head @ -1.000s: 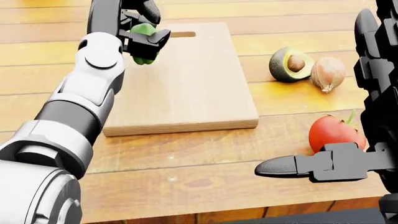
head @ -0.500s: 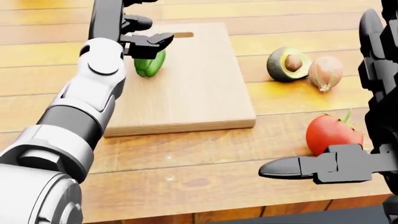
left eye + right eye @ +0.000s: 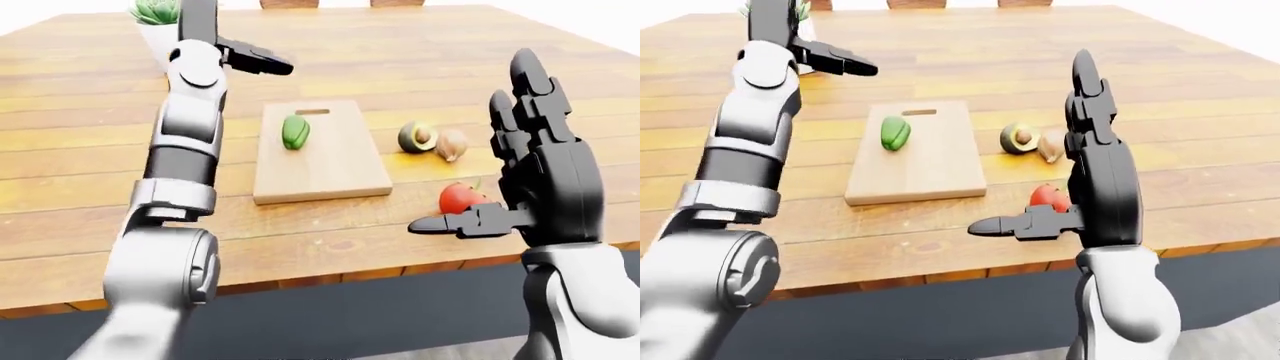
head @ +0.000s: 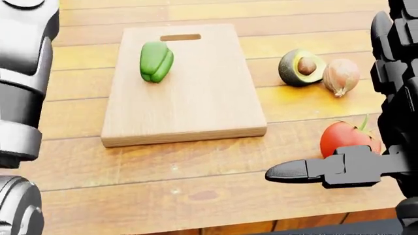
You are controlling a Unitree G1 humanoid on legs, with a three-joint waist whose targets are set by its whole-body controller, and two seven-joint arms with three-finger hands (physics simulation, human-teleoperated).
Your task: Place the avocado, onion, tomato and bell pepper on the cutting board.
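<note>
Tabletop [image 4: 196, 186]: wooden planks, carrying every task item; a potted plant [image 3: 155, 15] stands near the top left of the left-eye view.
Left hand [image 3: 250, 60]: released, fingers spread and empty; it has lifted clear of the cutting board since half a second ago and now hangs high above the tabletop, out of the head view, where only the forearm remains at the left edge.
Bell pepper [image 4: 155, 60]: lying alone on the cutting board [image 4: 196, 107], beside the handle slot, no longer under the fingers.
Right hand [image 4: 339, 169]: open, fingers upright, thumb pointing left; position unchanged, just beside the tomato.
Tomato [image 4: 346, 138]: on the tabletop, right of the board, unmoved.
Avocado [image 4: 299, 67]: halved, pit showing, off the board.
Onion [image 4: 341, 76]: touching the avocado's right side.
</note>
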